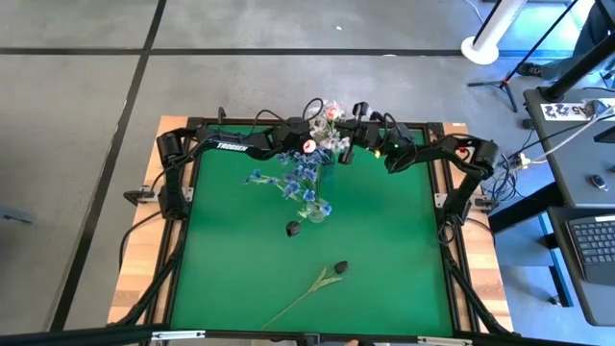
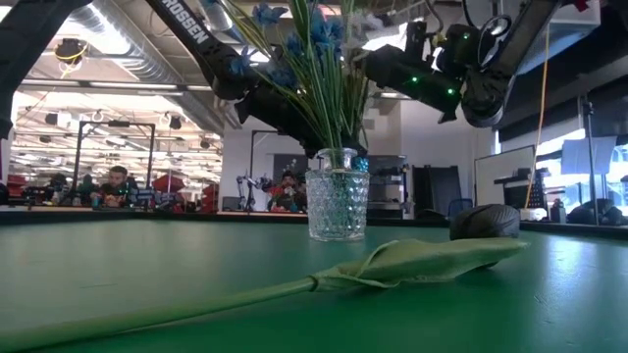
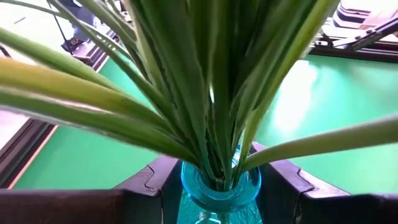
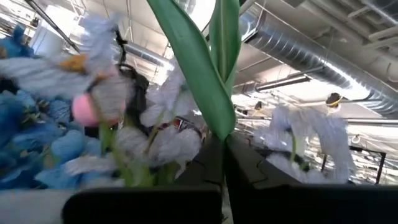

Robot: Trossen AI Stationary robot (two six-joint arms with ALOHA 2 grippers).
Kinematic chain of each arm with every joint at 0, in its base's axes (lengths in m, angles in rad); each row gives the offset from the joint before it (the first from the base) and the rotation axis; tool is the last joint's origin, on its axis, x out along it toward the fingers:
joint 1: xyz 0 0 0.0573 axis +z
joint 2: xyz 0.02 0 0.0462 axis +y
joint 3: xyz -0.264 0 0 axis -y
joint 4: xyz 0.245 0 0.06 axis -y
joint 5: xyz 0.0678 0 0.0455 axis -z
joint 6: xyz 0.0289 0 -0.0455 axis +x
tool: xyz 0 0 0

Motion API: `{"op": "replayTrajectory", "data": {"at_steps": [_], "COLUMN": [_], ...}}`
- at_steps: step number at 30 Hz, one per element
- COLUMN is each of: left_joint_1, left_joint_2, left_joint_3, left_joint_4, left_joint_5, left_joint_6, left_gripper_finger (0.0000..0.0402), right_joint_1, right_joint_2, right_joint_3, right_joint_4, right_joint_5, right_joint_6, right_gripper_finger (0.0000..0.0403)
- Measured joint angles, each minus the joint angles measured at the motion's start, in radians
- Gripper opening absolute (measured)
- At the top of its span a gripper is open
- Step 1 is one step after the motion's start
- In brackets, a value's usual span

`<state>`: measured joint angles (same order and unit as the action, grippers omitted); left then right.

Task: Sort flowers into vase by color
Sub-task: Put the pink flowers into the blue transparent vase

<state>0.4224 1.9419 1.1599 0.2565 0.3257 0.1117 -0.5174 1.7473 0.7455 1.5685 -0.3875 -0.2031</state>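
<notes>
A teal glass vase (image 3: 217,194) stands near the table's far edge and holds many green stalks (image 3: 205,93), with white (image 1: 332,111) and pink blossoms above. My left gripper (image 3: 216,177) is at its neck. My right gripper (image 4: 224,149), above and beside that bunch (image 1: 344,146), is shut on a green stalk with a broad leaf (image 4: 199,68). A clear cut-glass vase (image 2: 337,206) nearer the middle holds blue sprays (image 1: 300,178). A near-black tulip (image 1: 327,279) lies flat on the mat, its head (image 2: 486,221) toward the right. My left gripper has the teal vase's neck (image 3: 189,186) between its two fingers (image 3: 149,180), one on each side, coming level just under the rim. The vase stays upright; its foot is out of view. My right gripper pinches the green stalk where the leaf begins (image 4: 221,134) between shut fingers (image 4: 186,168). The stalk and leaf rise past the fingertips, and its blossom does not show.
A dark tulip head (image 1: 293,228) hangs above the mat close to the clear vase. The black frame rail (image 1: 437,192) borders the green mat. Open mat lies to the left (image 1: 231,259) and right (image 1: 394,240). People sit far behind the table (image 2: 118,181).
</notes>
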Motion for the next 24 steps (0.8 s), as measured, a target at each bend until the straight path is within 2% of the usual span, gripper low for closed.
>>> {"op": "replayTrajectory", "data": {"at_steps": [6, 10, 18, 24], "left_joint_1": [-0.004, -0.002, 0.009, 0.009], "left_joint_2": [0.0, 0.0, 0.0, 0.0], "left_joint_3": [0.0, 0.0, 0.001, 0.001], "left_joint_4": [0.0, 0.0, 0.0, 0.003], "left_joint_5": [0.006, -0.004, -0.006, -0.01], "left_joint_6": [0.006, 0.016, 0.02, 0.02], "left_gripper_finger": [0.0153, 0.0153, 0.0153, 0.0153], "right_joint_1": [0.0, 0.0, -0.007, -0.007], "right_joint_2": [-0.032, -0.099, -0.426, -0.647], "right_joint_3": [0.008, -0.009, -0.122, -0.248], "right_joint_4": [0.002, -0.009, -0.311, -0.339], "right_joint_5": [-0.027, -0.035, -0.032, -0.041], "right_joint_6": [0.017, 0.02, -0.062, -0.065], "right_gripper_finger": [0.0, 0.0, 0.0, 0.0]}}
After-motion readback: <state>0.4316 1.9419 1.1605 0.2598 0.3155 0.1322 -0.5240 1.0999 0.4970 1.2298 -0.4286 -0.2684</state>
